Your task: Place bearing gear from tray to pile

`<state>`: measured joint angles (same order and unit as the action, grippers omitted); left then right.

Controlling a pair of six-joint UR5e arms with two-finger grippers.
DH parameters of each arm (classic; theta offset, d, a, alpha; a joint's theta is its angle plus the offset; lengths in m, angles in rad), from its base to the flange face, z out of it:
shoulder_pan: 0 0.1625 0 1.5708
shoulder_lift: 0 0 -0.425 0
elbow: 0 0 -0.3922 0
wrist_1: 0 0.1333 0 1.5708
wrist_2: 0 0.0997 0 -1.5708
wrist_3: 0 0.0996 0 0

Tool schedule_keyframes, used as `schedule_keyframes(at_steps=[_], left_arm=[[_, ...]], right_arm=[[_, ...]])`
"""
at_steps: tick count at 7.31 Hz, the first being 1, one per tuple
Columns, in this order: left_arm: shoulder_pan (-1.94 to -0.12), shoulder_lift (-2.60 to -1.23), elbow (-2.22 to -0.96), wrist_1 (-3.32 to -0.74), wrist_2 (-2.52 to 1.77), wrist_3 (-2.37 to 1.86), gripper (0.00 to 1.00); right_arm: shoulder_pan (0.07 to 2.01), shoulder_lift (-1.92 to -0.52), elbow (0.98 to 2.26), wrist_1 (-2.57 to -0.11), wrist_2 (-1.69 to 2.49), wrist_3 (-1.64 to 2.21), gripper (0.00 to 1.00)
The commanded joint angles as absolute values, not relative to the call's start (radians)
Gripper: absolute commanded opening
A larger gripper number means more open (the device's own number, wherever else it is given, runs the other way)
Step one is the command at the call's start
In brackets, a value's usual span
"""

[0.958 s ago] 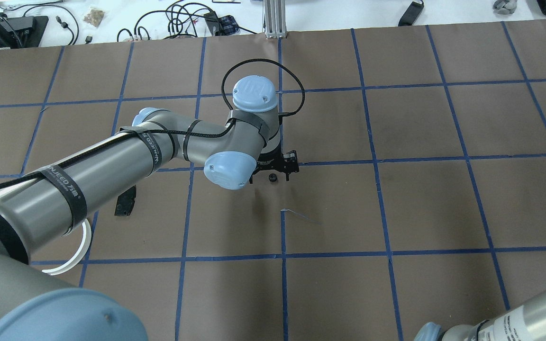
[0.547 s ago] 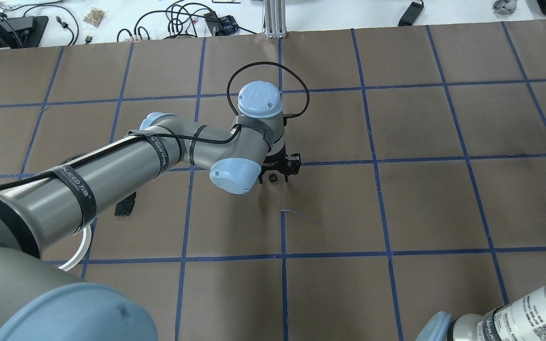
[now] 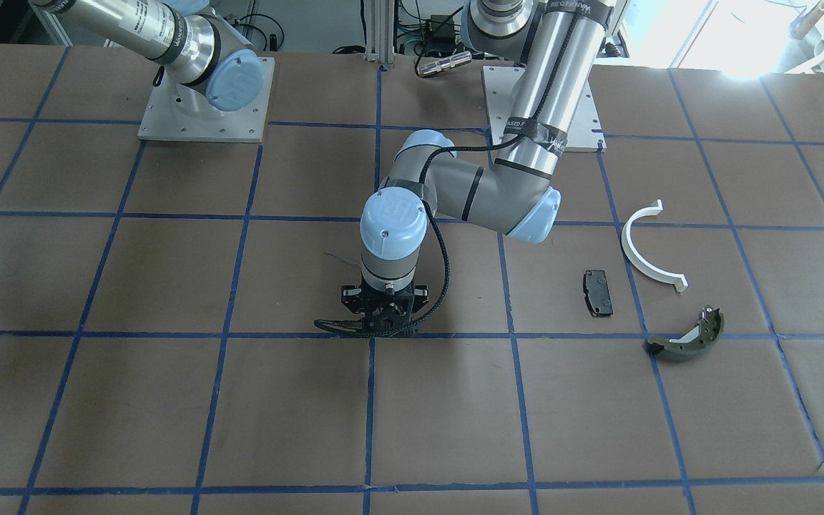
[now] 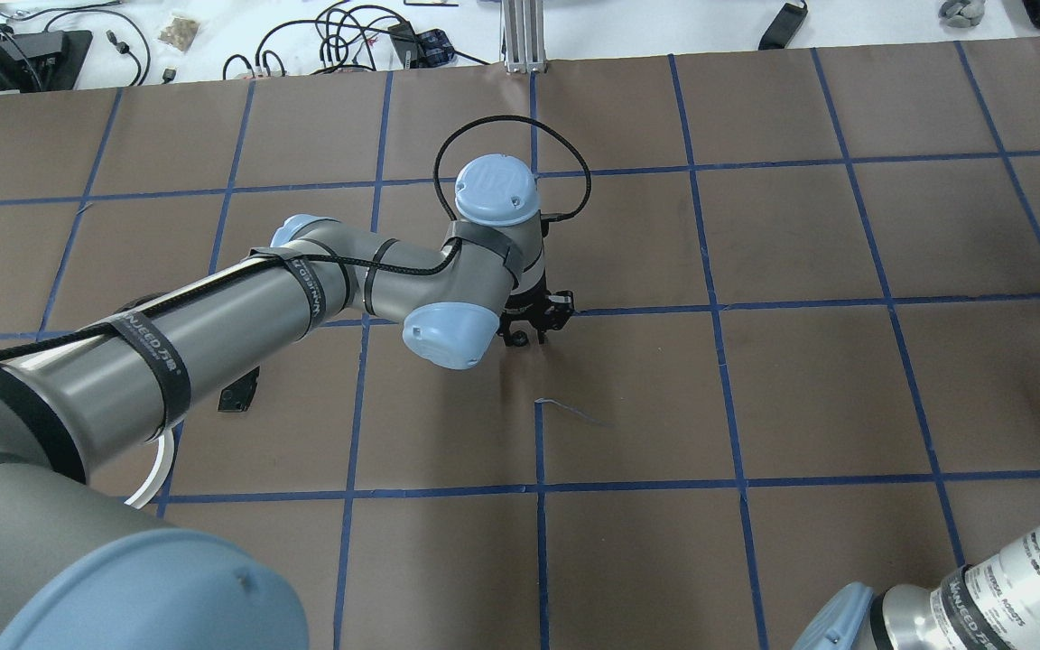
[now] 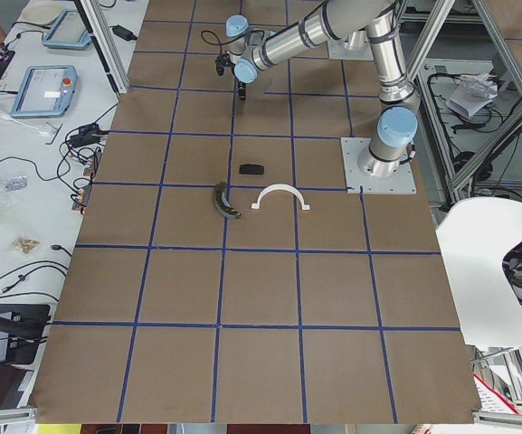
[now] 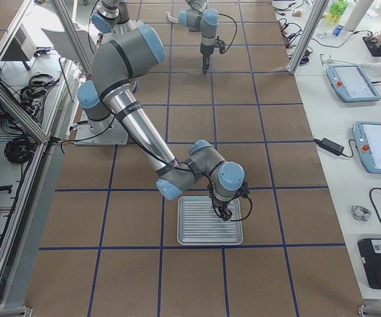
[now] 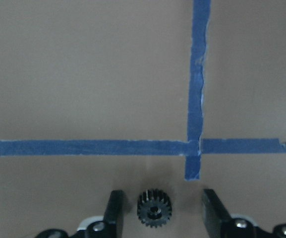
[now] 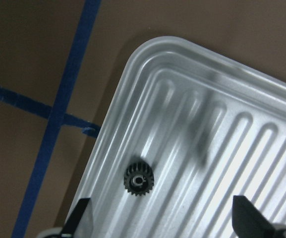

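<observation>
My left gripper points down at mid-table, open, its fingers on either side of a small black bearing gear that lies on the brown paper; neither finger touches it. The pile lies toward my left: a black plate, a white half-ring and an olive-green shoe. My right gripper is open above the ribbed metal tray, with a second black gear lying in the tray near its corner, just ahead of the fingers.
Blue tape lines cross just beyond the left gripper. The tray sits at the table's right end. Cables, tablets and tools lie on the benches beyond the table's far edge.
My left wrist has shifted slightly right and come lower over the gear, which stays on the paper. My right arm shows further into the overhead view's lower right corner.
</observation>
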<state>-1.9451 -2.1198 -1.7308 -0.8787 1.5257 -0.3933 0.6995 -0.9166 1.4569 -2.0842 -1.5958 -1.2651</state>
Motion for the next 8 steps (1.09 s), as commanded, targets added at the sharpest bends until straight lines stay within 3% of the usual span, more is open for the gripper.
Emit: schedule_keyframes(at_steps=[1, 5, 6, 7, 8], left_arm=[[-1.944, -2.118, -1.726, -0.868, 1.523, -0.385, 0.0], [-1.826, -2.06, -1.722, -0.9, 1.534, -0.24, 0.0], [-1.791, -2.031, -1.73, -0.911, 1.537, -0.179, 0.0], [-1.726, -2.002, -1.744, -0.951, 1.549, -0.097, 0.0], [-1.648, -1.976, -1.75, -0.998, 1.551, 0.005, 0.0]], right_arm=[[0.706, -0.904, 1.457, -2.083, -1.594, -1.261, 0.93], [0.706, -0.902, 1.467, -2.085, -1.594, -1.261, 0.68], [0.706, -0.902, 1.465, -2.085, -1.597, -1.255, 0.51], [0.706, -0.9, 1.465, -2.085, -1.595, -1.249, 0.44], [0.706, -0.9, 1.465, -2.086, -1.595, -1.246, 0.44]])
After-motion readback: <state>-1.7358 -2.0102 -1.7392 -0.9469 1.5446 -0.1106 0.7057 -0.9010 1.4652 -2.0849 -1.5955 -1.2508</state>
